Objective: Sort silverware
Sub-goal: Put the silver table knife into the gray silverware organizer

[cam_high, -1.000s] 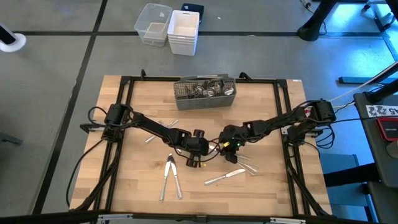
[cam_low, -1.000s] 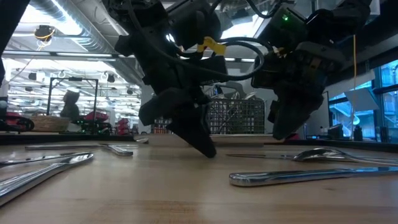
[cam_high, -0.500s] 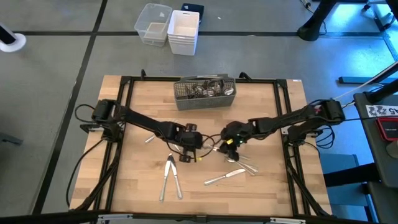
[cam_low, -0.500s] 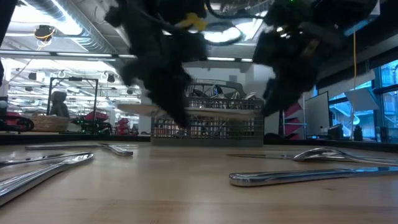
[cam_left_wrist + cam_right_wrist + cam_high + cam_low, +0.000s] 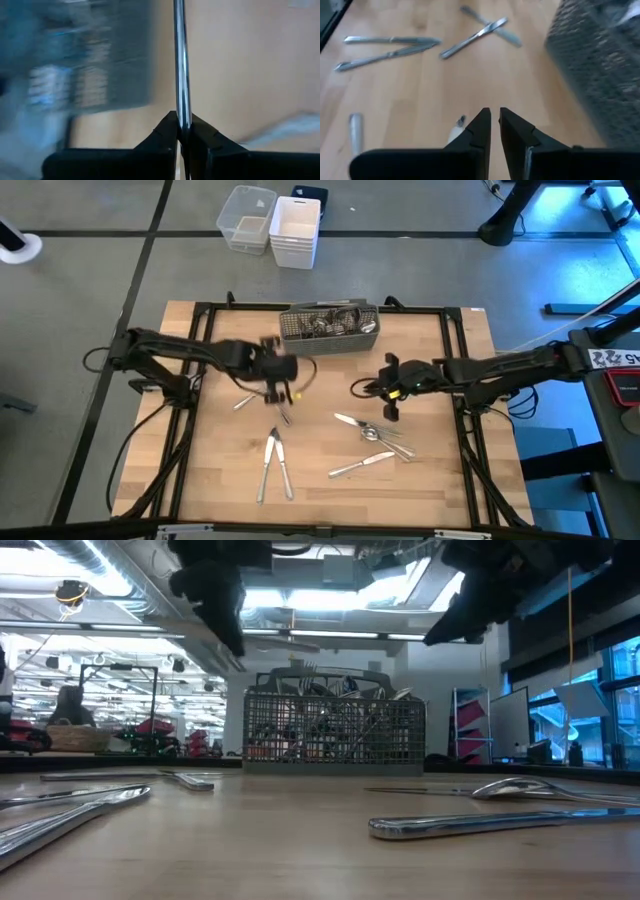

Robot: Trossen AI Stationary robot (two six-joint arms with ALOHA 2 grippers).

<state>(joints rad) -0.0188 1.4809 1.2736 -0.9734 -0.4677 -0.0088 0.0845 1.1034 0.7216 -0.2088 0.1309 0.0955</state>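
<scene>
Near the desk's [image 5: 430, 480] front edge lie two knives [image 5: 272, 467] in a narrow V and, to their right, a single knife [image 5: 360, 464] with a small cluster of silverware [image 5: 380, 435] just behind it. Further back, the left end effector [image 5: 181, 131] is clenched on a slim shiny utensil handle [image 5: 181, 60] — held above the desk's left-centre. The right end effector [image 5: 493, 120] hovers right of centre, fingers nearly together, holding nothing. At the back edge stands the wire-mesh caddy [image 5: 330, 330], holding more silverware.
</scene>
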